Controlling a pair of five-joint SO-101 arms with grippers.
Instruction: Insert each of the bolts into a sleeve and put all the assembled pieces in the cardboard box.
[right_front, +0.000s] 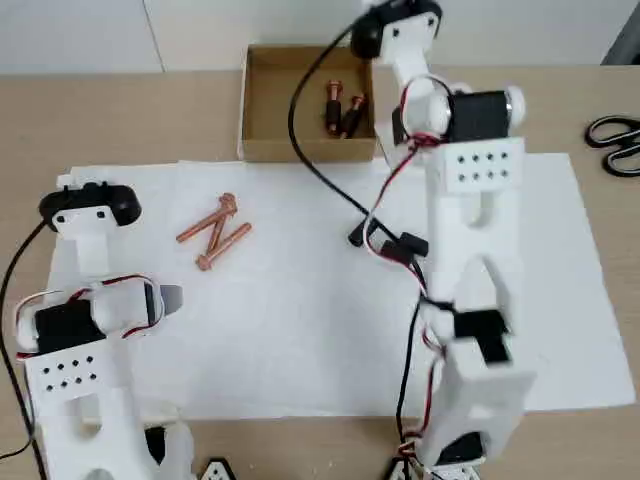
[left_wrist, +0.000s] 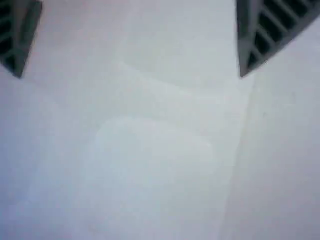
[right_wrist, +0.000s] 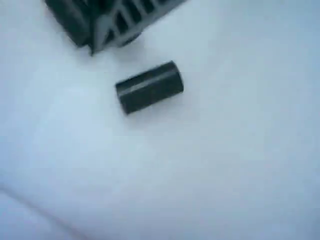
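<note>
Three copper bolts (right_front: 215, 232) lie loose on the white paper (right_front: 300, 330), left of centre. In the cardboard box (right_front: 258, 100) at the back lie two bolts with dark sleeves on them (right_front: 342, 108). A bare black sleeve (right_wrist: 150, 87) rests on its side on the paper, just off my right gripper (right_wrist: 100, 35). That same sleeve appears to be the small black piece (right_front: 355, 237) beside the right arm. My left gripper (left_wrist: 131, 75) hangs open over bare paper, holding nothing, at the paper's left edge.
Black scissors (right_front: 615, 142) lie on the wooden table at the far right. A black cable (right_front: 310, 150) loops from the right wrist camera across the box's front wall. The right arm (right_front: 475, 250) stretches over the paper's right half.
</note>
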